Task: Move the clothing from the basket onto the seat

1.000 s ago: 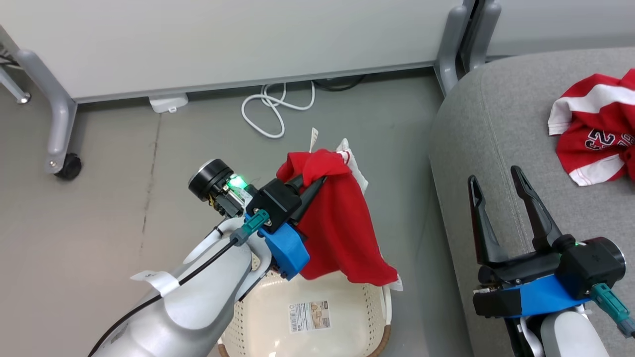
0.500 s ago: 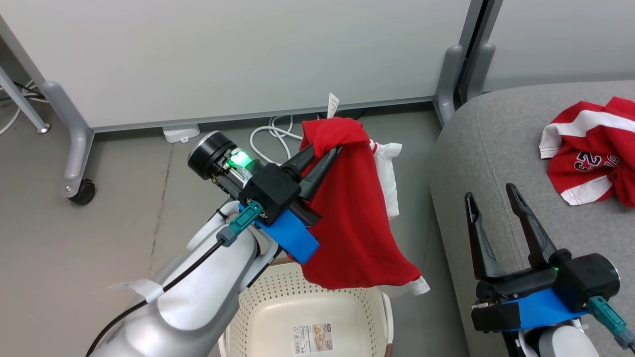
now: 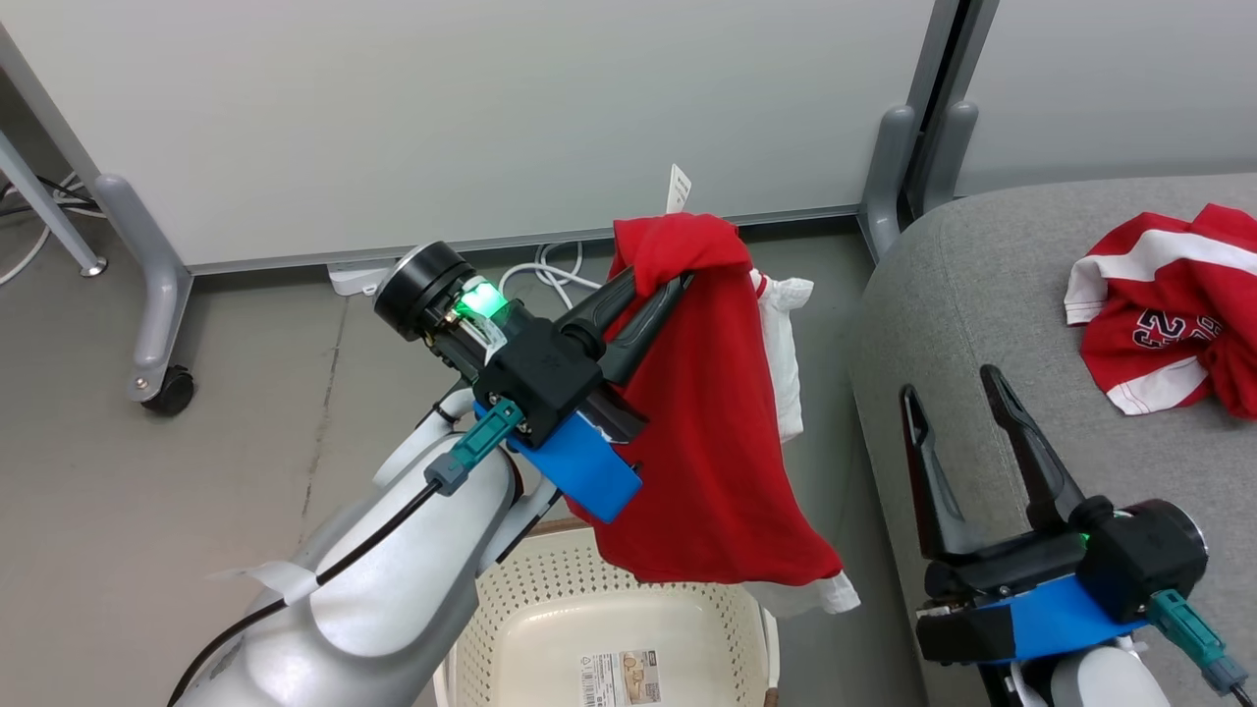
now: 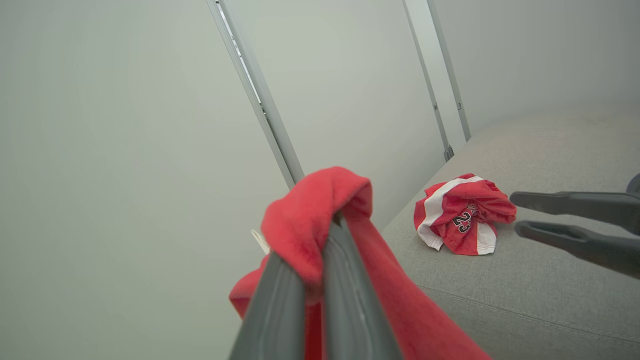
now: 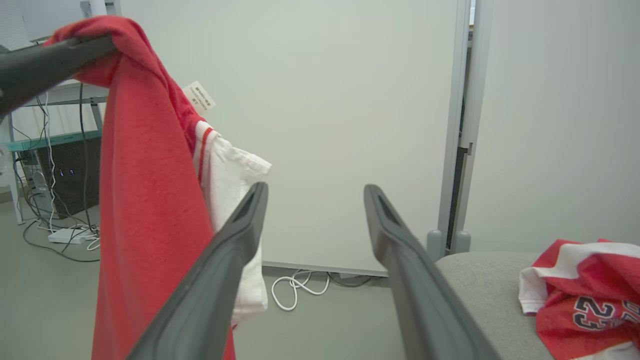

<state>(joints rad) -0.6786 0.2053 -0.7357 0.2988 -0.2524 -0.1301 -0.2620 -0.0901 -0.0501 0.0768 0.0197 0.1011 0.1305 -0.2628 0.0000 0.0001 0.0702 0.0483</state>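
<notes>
My left gripper (image 3: 678,280) is shut on red shorts (image 3: 712,422) with white trim, which hang in the air above the cream perforated basket (image 3: 550,599). The pinched fold of the shorts (image 4: 310,220) drapes over the closed left gripper (image 4: 327,227) in the left wrist view. A red jersey (image 3: 1164,309) with dark numerals lies crumpled on the grey seat (image 3: 982,285) at the right. My right gripper (image 3: 953,393) stands open over the seat's front edge, holding nothing. In the right wrist view the right gripper (image 5: 315,192) is spread wide, the shorts (image 5: 150,200) at its left and the jersey (image 5: 585,295) at lower right.
A white partition wall (image 3: 491,108) on grey wheeled legs (image 3: 157,304) stands behind. A coiled white cable (image 3: 550,270) lies on the grey floor (image 3: 196,471) below it. The basket shows a paper label (image 3: 624,678) on its bottom.
The left gripper has lifted the shorts higher and toward the right, farther above the basket. The head camera has tilted up, so the basket sits lower in view. The right gripper stays open.
</notes>
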